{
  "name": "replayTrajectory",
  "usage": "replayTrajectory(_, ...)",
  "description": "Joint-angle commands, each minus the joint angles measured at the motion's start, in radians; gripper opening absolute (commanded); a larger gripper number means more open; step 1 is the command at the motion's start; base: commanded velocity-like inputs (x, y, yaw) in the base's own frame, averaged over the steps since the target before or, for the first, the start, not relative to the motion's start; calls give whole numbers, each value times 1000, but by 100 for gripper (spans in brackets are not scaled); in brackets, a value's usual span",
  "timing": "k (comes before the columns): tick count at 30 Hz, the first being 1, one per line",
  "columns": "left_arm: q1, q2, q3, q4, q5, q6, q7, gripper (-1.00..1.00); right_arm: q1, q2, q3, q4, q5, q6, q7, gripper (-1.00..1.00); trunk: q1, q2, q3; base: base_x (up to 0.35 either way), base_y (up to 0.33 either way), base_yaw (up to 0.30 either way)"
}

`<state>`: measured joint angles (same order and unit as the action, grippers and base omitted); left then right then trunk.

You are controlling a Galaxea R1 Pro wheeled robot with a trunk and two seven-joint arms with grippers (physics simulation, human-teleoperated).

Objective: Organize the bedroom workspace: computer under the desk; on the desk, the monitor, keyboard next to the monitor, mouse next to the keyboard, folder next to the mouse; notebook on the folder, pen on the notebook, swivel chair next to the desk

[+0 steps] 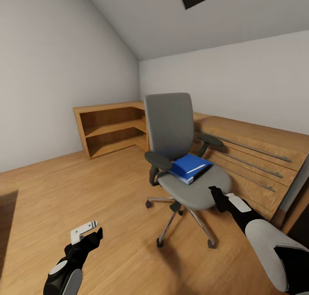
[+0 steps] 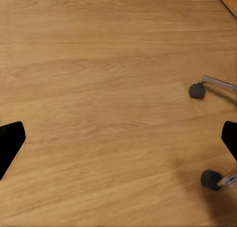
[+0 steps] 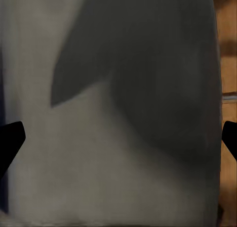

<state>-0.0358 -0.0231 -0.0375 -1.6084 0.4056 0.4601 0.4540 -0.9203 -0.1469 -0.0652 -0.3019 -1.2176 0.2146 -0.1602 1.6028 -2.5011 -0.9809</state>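
Observation:
The grey swivel chair [image 1: 171, 132] stands mid-room on its five-star base, facing me. A bright blue folder [image 1: 191, 166] lies on its seat [image 1: 201, 192], toward the back. My right gripper [image 1: 214, 193] hovers at the seat's front right edge, just short of the folder. In the right wrist view it [image 3: 118, 143] is open over the grey seat cushion [image 3: 98, 162], with nothing between its fingers. My left gripper [image 1: 91, 231] is low over the floor to the chair's left. It [image 2: 118, 143] is open, with two chair castors [image 2: 197, 90] showing beside it.
A light wooden open shelf unit [image 1: 111, 127] lines the back wall. A low wooden cabinet with metal rails [image 1: 249, 158] runs along the right, close behind the chair. Light wooden floor [image 1: 86, 188] stretches left of the chair. A dark patch [image 1: 6, 222] sits at the left edge.

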Motion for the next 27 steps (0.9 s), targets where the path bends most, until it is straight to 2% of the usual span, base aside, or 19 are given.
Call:
replayTrajectory(1, -1, 0, -1, -1, 10, 2, 9, 100, 0, 1, -1, -3, -22, 5, -4, 100, 0, 0, -1, 13, 0, 264)
replayTrajectory(5, -1, 0, -2, -1, 10, 3, 9, 100, 0, 1, -1, -3, -22, 5, -3, 100, 0, 0, -1, 5, 0, 206)
replayTrajectory(14, -1, 0, -2, -1, 10, 0, 10, 100, 1, 2, 0, -3, -22, 5, -2, 100, 0, 0, -1, 129, 0, 19)
replayTrajectory(27, -1, 0, -2, -1, 10, 1, 9, 100, 1, 4, 1, -2, -22, 5, -1, 100, 0, 0, -1, -301, 0, 0)
